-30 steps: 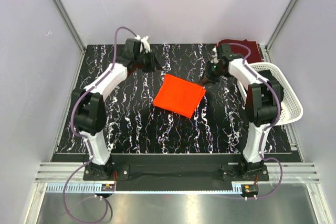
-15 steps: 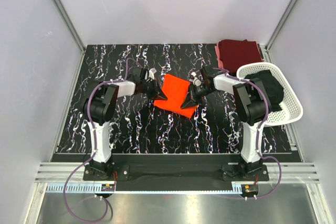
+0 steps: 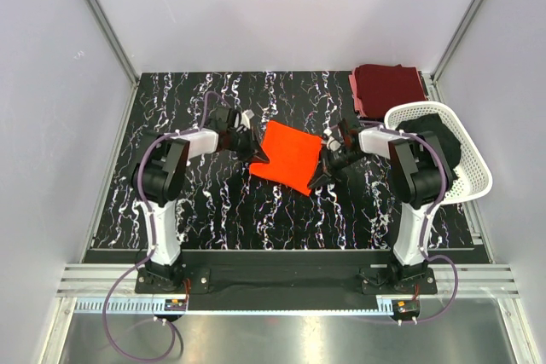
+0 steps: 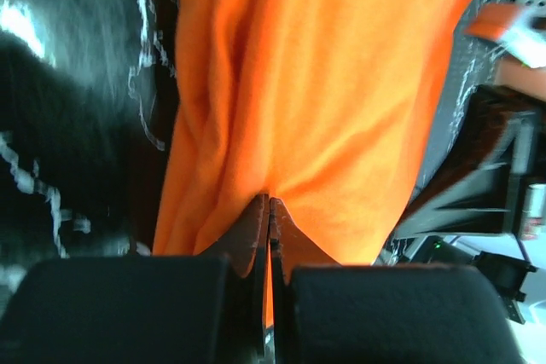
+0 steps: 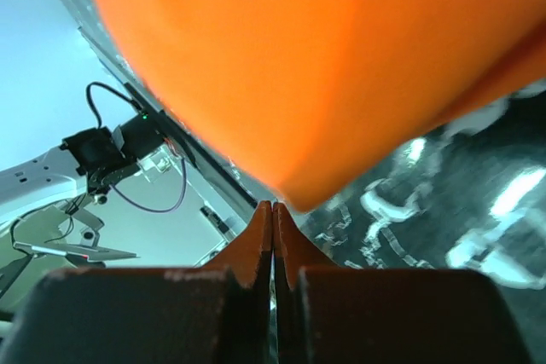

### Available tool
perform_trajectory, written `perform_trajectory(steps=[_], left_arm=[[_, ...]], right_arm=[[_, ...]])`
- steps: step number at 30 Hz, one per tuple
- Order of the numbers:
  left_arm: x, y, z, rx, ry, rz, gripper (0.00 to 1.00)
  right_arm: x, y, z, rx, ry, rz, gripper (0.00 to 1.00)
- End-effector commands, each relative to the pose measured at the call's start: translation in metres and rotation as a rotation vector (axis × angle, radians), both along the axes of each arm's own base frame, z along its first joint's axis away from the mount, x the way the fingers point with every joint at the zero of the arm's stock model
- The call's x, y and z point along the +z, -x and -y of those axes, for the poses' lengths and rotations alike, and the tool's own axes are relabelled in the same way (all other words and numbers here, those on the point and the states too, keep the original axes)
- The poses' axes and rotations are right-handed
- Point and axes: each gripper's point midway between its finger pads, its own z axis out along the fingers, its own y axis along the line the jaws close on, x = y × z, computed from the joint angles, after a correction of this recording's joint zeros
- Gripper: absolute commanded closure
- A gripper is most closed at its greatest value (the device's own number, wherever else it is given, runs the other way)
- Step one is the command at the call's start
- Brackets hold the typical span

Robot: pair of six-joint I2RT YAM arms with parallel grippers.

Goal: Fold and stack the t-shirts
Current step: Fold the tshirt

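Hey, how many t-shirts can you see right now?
4: orange t-shirt mid-table, maroon t-shirt at the far right corner, pinkish-red t-shirt showing under the maroon one, black t-shirt in the white basket; others may be hidden under it.

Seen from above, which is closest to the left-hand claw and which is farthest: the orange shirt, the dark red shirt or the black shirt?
From the left gripper, in the top view:
1. The orange shirt, mid-table, under that gripper.
2. The dark red shirt, at the back right corner.
3. The black shirt, far right, inside the white basket.
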Motion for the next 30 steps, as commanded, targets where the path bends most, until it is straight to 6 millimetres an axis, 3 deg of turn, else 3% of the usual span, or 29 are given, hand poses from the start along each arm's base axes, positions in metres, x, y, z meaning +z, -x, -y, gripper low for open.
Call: perform_trajectory(steps=[1,2,5,6,7,9,12,14,19,23,28,29,30], left_arm=[[0.053,-0.001,-0.003,-0.018,-0.025,0.13,1.0],[0.062,0.0,-0.002,-0.027,-0.029,0.148,0.99],[0.088,0.007,0.002,-0.034,-0.012,0.177,0.96],[0.092,0.008,0.003,-0.032,0.003,0.177,0.96],[0.092,0.008,0.003,-0.022,0.002,0.169,0.96],[0.087,0.008,0.002,-0.01,-0.002,0.153,0.97],[0.069,0.011,-0.001,0.016,0.005,0.103,1.0],[0.045,0.017,-0.007,0.036,-0.031,0.051,1.0],[-0.005,0.018,-0.03,0.077,-0.122,-0.026,1.0],[-0.016,0.019,-0.042,0.043,-0.206,-0.01,1.0],[-0.001,0.027,-0.049,0.01,-0.241,0.021,1.0],[0.003,0.028,-0.049,0.007,-0.246,0.033,0.98],[0.006,0.033,-0.05,0.0,-0.26,0.032,0.9]], right_arm=[[0.047,-0.015,-0.009,0.017,-0.02,0.124,1.0],[0.06,-0.022,-0.017,0.024,-0.049,0.148,1.0],[0.072,-0.032,-0.046,0.069,-0.091,0.174,1.0],[0.061,-0.034,-0.054,0.084,-0.092,0.146,1.0],[0.063,-0.03,-0.068,0.11,-0.117,0.132,1.0],[0.064,-0.041,-0.083,0.12,-0.14,0.15,1.0],[0.044,-0.051,-0.094,0.107,-0.161,0.101,1.0],[0.039,-0.051,-0.095,0.108,-0.179,0.082,1.0],[0.006,-0.023,-0.071,0.126,-0.11,0.021,1.0],[-0.001,-0.021,-0.037,0.054,-0.04,0.016,1.0],[0.042,-0.038,0.008,-0.035,0.069,0.157,0.96],[0.048,-0.038,0.013,-0.049,0.071,0.165,0.91],[0.06,-0.04,0.019,-0.066,0.07,0.196,0.87]])
